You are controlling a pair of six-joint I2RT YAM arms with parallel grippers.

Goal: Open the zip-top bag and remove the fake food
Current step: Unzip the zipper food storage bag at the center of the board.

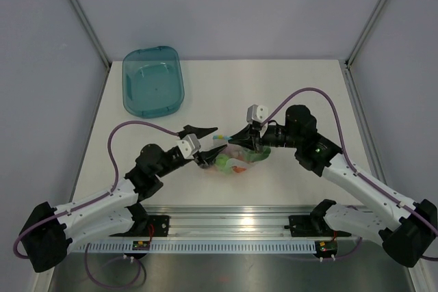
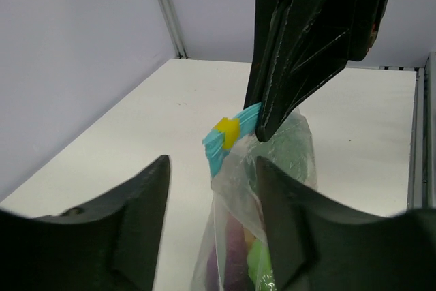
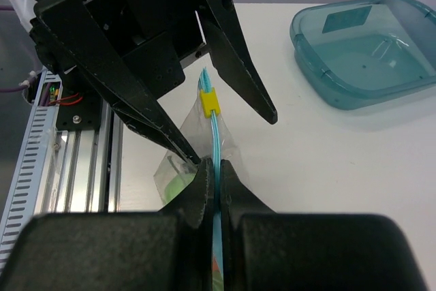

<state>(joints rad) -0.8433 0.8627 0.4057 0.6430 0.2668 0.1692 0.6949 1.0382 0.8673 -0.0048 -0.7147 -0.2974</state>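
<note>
Closest to my right wrist lens, the right jaws are squeezed shut on the light blue zip strip (image 3: 215, 134) of the zip-top bag (image 3: 172, 168), gripping it a short way along from the yellow slider (image 3: 210, 102). Beyond the slider my left jaws stand wide open with nothing in them — one finger on either side of the slider's end of the strip, touching neither as far as I can see. The bag hangs below the slider, strip uppermost. The fake food (image 2: 259, 264) is bunched in its lower part, green and purple showing through the plastic. Whether the bag's bottom rests on the counter (image 1: 294, 87) I cannot tell. The teal tub (image 1: 152, 80) sits well apart from the slider, beyond it from my bases and off to my left.

The zip looks shut to me, so the opening is not yet done. The risk I see is in closing the left jaws. The slider is small and the strip thin, so if I come in a little off I may pinch bare plastic beside the slider, or both lips together. A pull would then only drag the whole bag. Even with a good hold, my right grip is on a narrow, slick strip — a hard tug could slide it out and drop bag and toys.
</note>
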